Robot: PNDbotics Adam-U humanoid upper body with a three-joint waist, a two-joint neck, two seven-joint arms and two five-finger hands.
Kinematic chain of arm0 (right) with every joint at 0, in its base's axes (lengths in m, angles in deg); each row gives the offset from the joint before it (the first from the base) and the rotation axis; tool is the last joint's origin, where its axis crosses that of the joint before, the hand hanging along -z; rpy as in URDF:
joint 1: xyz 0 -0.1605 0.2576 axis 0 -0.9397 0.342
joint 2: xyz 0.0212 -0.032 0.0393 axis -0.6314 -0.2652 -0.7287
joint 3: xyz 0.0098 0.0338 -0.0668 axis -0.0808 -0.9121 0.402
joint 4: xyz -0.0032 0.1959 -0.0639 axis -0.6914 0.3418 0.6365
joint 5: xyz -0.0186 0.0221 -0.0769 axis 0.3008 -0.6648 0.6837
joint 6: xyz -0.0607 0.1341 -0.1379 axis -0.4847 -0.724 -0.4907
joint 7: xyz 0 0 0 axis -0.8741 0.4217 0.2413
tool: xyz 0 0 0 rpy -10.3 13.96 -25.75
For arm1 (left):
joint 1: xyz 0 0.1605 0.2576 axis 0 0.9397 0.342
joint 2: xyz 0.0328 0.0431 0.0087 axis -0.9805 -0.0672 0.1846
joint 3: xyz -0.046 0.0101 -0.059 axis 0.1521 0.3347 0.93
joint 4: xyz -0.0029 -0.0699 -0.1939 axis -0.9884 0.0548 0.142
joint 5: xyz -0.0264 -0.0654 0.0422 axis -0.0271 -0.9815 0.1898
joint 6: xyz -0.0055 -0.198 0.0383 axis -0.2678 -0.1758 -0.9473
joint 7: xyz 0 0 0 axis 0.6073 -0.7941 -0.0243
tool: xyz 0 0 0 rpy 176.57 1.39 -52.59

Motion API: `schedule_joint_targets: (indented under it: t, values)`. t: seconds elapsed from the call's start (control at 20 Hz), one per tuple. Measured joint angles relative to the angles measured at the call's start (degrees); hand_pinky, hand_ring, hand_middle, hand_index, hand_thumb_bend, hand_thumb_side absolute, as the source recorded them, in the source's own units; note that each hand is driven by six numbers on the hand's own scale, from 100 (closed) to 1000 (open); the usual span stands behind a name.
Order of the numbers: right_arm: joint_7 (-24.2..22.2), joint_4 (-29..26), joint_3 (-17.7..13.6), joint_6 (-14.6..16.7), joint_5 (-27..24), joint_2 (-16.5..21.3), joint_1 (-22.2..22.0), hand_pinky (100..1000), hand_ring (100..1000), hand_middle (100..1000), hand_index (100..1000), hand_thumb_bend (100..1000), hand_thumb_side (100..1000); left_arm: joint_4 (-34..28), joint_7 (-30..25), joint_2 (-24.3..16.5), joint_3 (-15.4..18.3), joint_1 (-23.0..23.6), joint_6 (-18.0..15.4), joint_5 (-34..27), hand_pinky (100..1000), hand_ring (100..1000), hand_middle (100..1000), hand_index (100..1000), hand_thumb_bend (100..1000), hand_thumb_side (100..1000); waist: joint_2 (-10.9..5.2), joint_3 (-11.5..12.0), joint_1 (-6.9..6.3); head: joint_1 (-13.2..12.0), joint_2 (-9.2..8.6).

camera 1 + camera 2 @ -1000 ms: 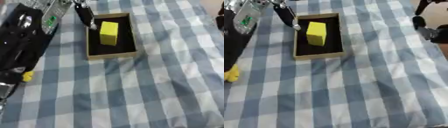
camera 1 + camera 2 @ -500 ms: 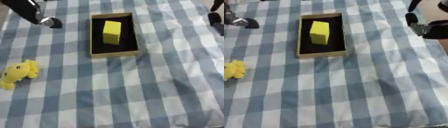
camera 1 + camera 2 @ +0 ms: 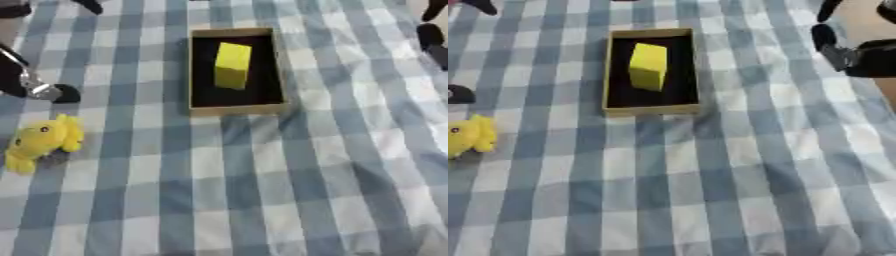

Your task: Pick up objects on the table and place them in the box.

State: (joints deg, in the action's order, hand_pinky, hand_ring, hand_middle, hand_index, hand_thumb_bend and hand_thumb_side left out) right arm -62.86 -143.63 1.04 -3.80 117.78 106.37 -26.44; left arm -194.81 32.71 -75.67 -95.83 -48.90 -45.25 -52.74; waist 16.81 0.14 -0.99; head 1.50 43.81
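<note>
A yellow plush toy (image 3: 42,141) lies at nine o'clock on the checked bench (image 3: 262,190), well apart from the box (image 3: 234,70) holding a yellow block (image 3: 232,65). Soft and probably light, it should squeeze easily around its body. The left hand (image 3: 39,90) hovers near it and the right hand (image 3: 846,47) at two o'clock; the left is open wide, the right about half open.

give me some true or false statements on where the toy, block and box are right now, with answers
1. The yellow block is inside the box. True.
2. The yellow toy is in the box. False: it lies on the checked cloth, left of the box.
3. The box is white. False: it has a dark inside and a tan rim.
4. The toy lies nearer the robot than the box does. True.
5. The left hand holds the toy. False: it is apart from the toy, farther from the robot.
</note>
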Motion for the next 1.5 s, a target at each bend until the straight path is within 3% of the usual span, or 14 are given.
schedule_joint_targets:
  t: [0.6,0.85,0.9,0.95,1.5]
  values:
    - [0.33,0.00,-0.09,-0.19,0.02,-0.01,0.03,565,672,569,585,100,297,0.00,-0.65,-2.13,0.89,7.35,4.20,-1.78,925,947,830,898,609,527,0.00,0.07,0.38,-0.15,0.00]
    - [0.43,-0.01,-0.24,-0.29,0.02,-0.05,-0.01,564,672,568,584,100,297,0.83,-1.61,-2.14,1.12,8.33,5.90,-1.52,926,948,831,898,632,517,0.00,-0.07,0.40,-0.18,0.00]
    - [0.46,-0.01,-0.24,-0.32,0.02,-0.05,-0.01,562,671,568,584,100,298,0.98,-1.72,-2.14,1.12,8.34,6.01,-1.46,923,943,827,893,696,392,0.00,-0.07,0.40,-0.18,0.00]
    - [0.47,-0.01,-0.24,-0.34,0.02,-0.05,-0.01,562,671,568,584,100,298,1.40,-1.93,-2.14,1.12,8.52,6.19,-1.26,923,943,828,894,706,365,0.00,-0.09,0.40,-0.18,0.00]
    - [0.53,-0.07,-0.26,-0.40,0.02,-0.19,-0.11,558,670,568,584,100,297,7.25,-5.14,-2.15,0.60,9.64,7.11,1.54,919,940,829,899,735,297,0.01,-0.40,0.41,-0.21,0.00]
